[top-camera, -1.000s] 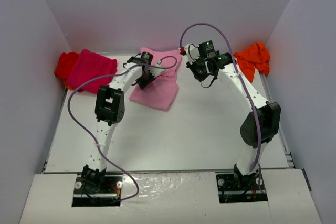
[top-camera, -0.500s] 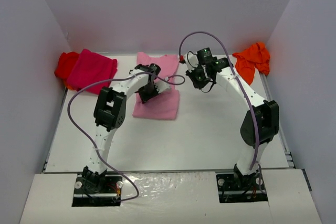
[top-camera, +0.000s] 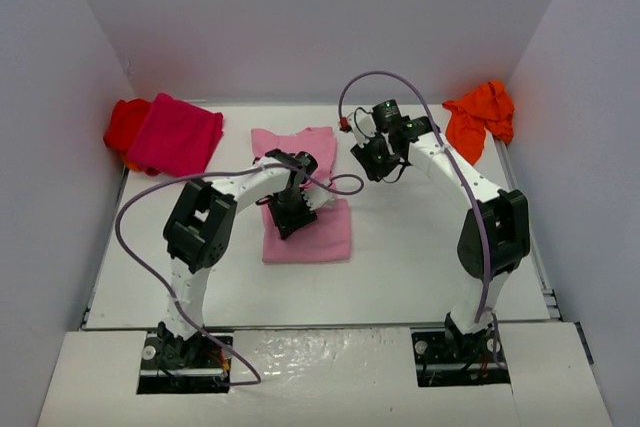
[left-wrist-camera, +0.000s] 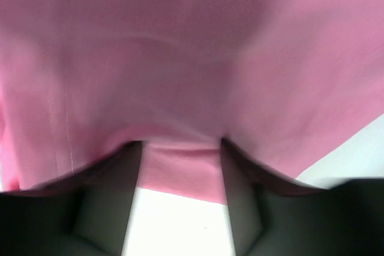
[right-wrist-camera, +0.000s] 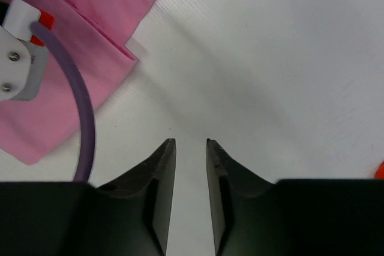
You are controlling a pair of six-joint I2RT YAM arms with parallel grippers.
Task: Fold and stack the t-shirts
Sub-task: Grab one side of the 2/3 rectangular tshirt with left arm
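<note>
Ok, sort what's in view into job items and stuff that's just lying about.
Job:
light pink t-shirt
magenta t-shirt
red t-shirt
orange t-shirt

Just there:
purple cable
table
walls

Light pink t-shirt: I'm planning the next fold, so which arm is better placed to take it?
Likely left. The left gripper sits right on the light pink t-shirt, cloth between its open fingers; the right gripper hangs beside it over bare table, empty.

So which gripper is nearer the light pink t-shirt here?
Left. The left gripper is on the light pink t-shirt, cloth between its fingers; the right gripper hangs over bare table beside it.
</note>
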